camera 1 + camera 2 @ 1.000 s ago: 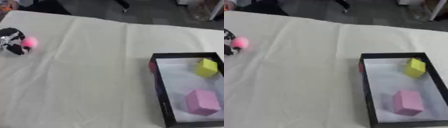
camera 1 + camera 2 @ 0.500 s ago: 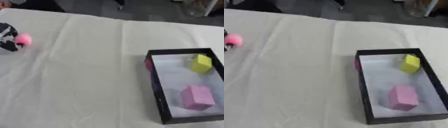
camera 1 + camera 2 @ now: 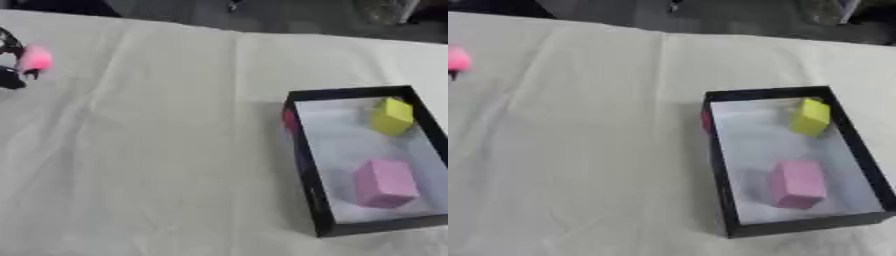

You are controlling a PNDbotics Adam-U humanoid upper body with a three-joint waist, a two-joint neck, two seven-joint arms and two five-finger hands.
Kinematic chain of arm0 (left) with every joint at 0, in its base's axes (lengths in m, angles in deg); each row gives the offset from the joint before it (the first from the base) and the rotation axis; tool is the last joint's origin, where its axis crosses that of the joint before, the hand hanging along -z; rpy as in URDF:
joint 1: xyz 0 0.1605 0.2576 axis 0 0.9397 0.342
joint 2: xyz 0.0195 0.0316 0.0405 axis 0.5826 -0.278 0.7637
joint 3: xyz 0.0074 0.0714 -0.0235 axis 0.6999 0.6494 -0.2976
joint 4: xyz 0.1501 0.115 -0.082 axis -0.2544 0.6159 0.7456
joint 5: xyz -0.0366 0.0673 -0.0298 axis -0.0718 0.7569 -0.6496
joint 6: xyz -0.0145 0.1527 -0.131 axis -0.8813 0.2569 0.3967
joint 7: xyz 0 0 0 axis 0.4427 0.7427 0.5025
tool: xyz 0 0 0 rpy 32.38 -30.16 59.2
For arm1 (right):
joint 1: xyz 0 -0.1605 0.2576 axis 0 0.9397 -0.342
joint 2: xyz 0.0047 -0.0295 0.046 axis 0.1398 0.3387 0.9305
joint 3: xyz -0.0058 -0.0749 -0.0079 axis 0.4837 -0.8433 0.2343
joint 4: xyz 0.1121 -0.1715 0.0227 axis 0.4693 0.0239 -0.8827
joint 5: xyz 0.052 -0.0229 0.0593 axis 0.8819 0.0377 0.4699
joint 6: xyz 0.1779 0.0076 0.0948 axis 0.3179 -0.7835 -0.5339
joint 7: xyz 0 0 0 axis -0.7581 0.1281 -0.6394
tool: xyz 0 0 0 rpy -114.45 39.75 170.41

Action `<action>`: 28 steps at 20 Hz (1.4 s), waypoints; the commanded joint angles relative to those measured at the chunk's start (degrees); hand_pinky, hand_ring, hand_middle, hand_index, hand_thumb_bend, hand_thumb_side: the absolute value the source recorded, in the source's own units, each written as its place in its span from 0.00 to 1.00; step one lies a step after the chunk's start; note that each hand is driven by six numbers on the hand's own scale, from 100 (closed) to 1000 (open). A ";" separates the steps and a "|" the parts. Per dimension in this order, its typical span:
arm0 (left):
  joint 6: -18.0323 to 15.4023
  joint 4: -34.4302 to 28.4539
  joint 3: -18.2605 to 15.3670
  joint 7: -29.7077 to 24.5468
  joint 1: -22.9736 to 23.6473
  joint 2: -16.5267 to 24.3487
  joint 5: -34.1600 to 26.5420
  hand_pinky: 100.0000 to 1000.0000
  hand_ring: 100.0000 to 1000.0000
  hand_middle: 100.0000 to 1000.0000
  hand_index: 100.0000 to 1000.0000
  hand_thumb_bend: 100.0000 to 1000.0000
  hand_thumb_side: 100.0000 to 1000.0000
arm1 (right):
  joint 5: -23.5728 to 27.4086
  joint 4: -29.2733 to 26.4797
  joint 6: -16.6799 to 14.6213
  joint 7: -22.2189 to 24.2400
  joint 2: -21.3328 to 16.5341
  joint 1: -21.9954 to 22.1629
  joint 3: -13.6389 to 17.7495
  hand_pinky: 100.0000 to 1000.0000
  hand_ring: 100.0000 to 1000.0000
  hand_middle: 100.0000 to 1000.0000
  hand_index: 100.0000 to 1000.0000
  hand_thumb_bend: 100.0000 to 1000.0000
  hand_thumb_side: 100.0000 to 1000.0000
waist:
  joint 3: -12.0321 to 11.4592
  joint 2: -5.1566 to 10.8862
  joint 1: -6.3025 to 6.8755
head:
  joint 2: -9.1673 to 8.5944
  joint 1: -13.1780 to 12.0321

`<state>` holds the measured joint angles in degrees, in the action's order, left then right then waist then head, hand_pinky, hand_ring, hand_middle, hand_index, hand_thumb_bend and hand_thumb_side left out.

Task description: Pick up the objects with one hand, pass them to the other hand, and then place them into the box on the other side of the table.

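Observation:
At the far left edge my left hand (image 3: 9, 62), black with silver parts, is mostly cut off by the view's edge. Its fingers curl round a small pink object (image 3: 36, 58) held just above the cloth. The black box (image 3: 303, 155) sits at the right on the table. Inside it a yellow block (image 3: 391, 116) lies at the far end and a pink block (image 3: 383, 183) at the near end. A small red thing (image 3: 290, 120) shows at the box's left wall. My right hand is in neither view.
A cream cloth (image 3: 166, 150) with soft creases covers the table. The table's far edge runs along the top, with dark floor beyond it. A wide stretch of cloth separates my left hand from the box.
The whole picture has drifted left and a little up, so the camera has moved. My left hand keeps the pink object, and the blocks in the box have not moved.

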<state>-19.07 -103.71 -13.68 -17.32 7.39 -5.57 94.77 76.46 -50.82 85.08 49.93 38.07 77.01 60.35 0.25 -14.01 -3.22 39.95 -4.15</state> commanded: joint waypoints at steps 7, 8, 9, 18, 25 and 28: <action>-0.17 -10.07 0.60 -2.55 2.54 3.78 -9.06 0.84 0.68 0.51 0.38 0.00 0.00 | 0.33 -0.08 -0.44 0.13 -2.62 0.34 0.96 0.73 0.94 0.83 0.98 0.00 0.62 | -0.29 2.90 -0.06 | 0.61 1.16; -0.01 -10.65 0.67 -3.05 2.84 3.73 -9.97 0.84 0.68 0.51 0.38 0.00 0.00 | 0.39 -0.09 -0.47 0.12 -2.68 0.35 0.99 0.73 0.94 0.82 0.98 0.00 0.61 | -0.32 2.98 -0.10 | 0.65 1.29; 0.06 -11.27 0.82 -3.55 3.11 3.61 -10.73 0.85 0.68 0.51 0.38 0.00 0.00 | 0.48 -0.12 -0.51 0.10 -2.79 0.31 1.02 0.73 0.94 0.82 0.98 0.00 0.61 | -0.36 3.06 -0.16 | 0.70 1.47; -1.30 -17.91 3.91 -5.44 4.81 0.51 -14.98 0.86 0.67 0.50 0.38 0.00 0.00 | 0.39 -1.29 -0.48 1.38 -5.46 -1.44 -0.01 0.74 0.94 0.83 0.98 0.00 0.57 | -0.56 4.01 -0.77 | 1.45 4.28; -1.33 -21.78 5.60 -6.11 6.23 -3.26 -18.09 0.90 0.65 0.48 0.37 0.00 0.10 | -1.45 -2.19 0.78 4.60 -8.50 -4.81 -2.47 0.75 0.95 0.84 0.98 0.00 0.45 | -0.76 4.73 -1.10 | 3.51 7.38; -0.94 -22.60 5.92 -6.38 6.67 -5.58 -19.73 0.91 0.64 0.48 0.37 0.00 0.15 | -2.55 -2.26 1.68 6.49 -9.19 -6.43 -3.85 0.75 0.95 0.84 0.97 0.00 0.41 | -0.97 4.93 -1.21 | 4.06 8.50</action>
<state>-20.13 -124.84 -7.53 -23.55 14.74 -11.62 75.89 74.60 -52.10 86.57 55.66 31.51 71.23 56.40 -0.80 -11.35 -3.91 43.74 3.80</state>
